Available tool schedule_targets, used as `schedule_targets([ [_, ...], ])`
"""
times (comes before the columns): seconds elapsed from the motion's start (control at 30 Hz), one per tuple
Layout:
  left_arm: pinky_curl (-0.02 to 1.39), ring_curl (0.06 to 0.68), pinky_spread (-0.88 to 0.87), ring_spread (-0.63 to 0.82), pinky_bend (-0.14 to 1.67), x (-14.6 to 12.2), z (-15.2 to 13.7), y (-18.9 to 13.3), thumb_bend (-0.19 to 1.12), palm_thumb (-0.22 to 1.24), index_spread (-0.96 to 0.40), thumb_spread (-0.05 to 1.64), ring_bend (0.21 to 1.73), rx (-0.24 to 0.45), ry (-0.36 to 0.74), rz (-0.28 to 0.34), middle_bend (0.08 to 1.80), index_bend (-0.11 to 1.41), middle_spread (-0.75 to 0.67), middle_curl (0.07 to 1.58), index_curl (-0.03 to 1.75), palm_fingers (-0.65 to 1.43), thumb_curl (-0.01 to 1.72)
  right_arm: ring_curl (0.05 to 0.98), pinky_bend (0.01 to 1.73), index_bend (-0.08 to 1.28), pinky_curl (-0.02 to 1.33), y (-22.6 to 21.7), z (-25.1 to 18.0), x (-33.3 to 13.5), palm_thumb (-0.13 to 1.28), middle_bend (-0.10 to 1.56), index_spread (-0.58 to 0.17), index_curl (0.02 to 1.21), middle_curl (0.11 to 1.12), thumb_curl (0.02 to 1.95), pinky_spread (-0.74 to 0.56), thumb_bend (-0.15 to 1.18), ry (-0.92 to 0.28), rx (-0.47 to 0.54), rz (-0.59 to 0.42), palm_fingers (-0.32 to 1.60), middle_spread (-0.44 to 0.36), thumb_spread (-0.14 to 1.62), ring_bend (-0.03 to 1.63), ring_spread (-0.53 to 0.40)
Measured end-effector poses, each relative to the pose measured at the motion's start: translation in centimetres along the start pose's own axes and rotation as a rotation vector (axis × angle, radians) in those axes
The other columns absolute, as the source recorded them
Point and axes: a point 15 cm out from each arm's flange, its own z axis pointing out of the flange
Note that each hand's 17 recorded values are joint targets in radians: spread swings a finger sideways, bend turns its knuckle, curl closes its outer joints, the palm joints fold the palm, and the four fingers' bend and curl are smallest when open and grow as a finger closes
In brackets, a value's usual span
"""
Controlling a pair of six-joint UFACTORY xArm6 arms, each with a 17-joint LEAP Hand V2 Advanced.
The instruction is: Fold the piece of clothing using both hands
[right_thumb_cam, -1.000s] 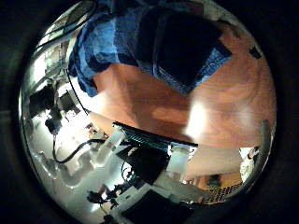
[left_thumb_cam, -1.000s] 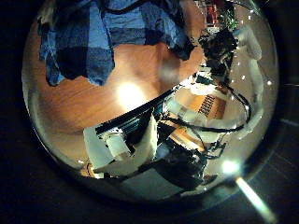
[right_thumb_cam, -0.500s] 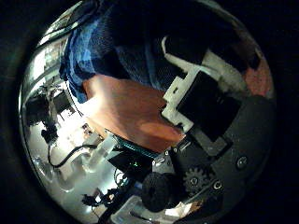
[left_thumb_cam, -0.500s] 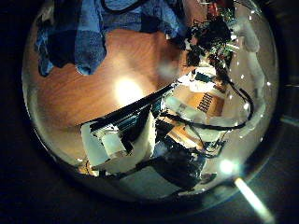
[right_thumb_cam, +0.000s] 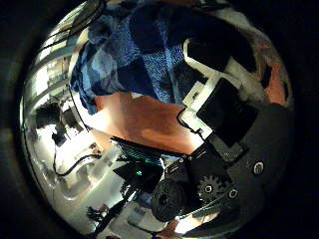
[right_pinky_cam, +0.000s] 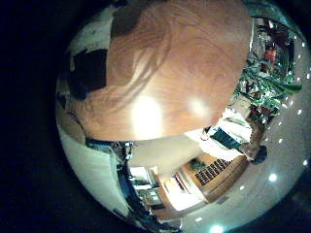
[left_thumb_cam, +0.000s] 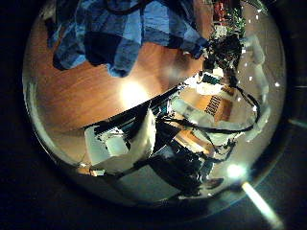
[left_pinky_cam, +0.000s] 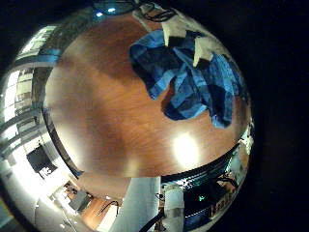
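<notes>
The piece of clothing is a blue checked cloth. In the left little finger side palm view it (left_pinky_cam: 183, 77) is bunched over the wooden table (left_pinky_cam: 106, 116), and my left hand's fingertips (left_pinky_cam: 176, 29) close on its upper edge. In the left thumb side palm view the cloth (left_thumb_cam: 125, 34) hangs close under the palm. In the right thumb side palm view the cloth (right_thumb_cam: 140, 50) fills much of the picture, and my right hand's black and white finger (right_thumb_cam: 214, 85) is curled against it.
The table's edge (left_thumb_cam: 115, 120) runs under the left palm, with shelves and room clutter (left_thumb_cam: 211, 105) beyond it. The other arm (left_thumb_cam: 225, 48) shows beside the cloth in the left thumb side palm view. Bare wood lies around the cloth.
My right hand's finger has curled in against the cloth, which now fills more of that view. In the left thumb side view the cloth hangs much as before.
</notes>
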Motion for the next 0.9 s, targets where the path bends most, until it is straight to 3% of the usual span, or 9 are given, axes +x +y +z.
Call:
schedule_targets([
  [0.4,0.45,0.258,0.25,0.19,0.26,1.8,6.5,-2.9,-0.02,0.27,-0.05,1.18,0.64,-0.002,-0.009,0.006,0.18,0.19,0.15,0.35,0.46,0.21,0.29,0.81,1.11,1.01,1.12,1.0,-0.4,2.9,1.01,1.25,-0.328,0.96,0.9,0.65,-0.25,0.02,-0.031,0.022,0.055,0.98,-0.151,1.17,1.33,-0.258],
  [0.7,0.43,0.253,0.25,0.2,0.26,1.4,5.1,-2.5,-0.02,0.28,-0.05,1.18,0.63,0.009,-0.007,0.004,0.18,0.19,0.15,0.34,0.45,0.22,0.29,0.829,1.1,1.03,1.17,0.4,-2.7,-0.1,1.03,1.26,-0.318,0.96,0.9,0.7,-0.24,0.0,-0.08,0.078,0.01,1.0,-0.146,1.17,1.32,-0.262],
  [0.9,0.42,0.246,0.25,0.2,0.25,-2.0,3.3,-0.9,-0.02,0.28,-0.06,1.18,0.62,0.024,0.019,-0.034,0.18,0.2,0.14,0.34,0.45,0.25,0.29,0.833,1.09,1.03,1.19,1.2,-7.9,-5.9,1.05,1.25,-0.305,0.95,0.88,0.74,-0.23,-0.01,-0.164,0.156,-0.083,1.07,-0.14,1.14,1.3,-0.258],
])
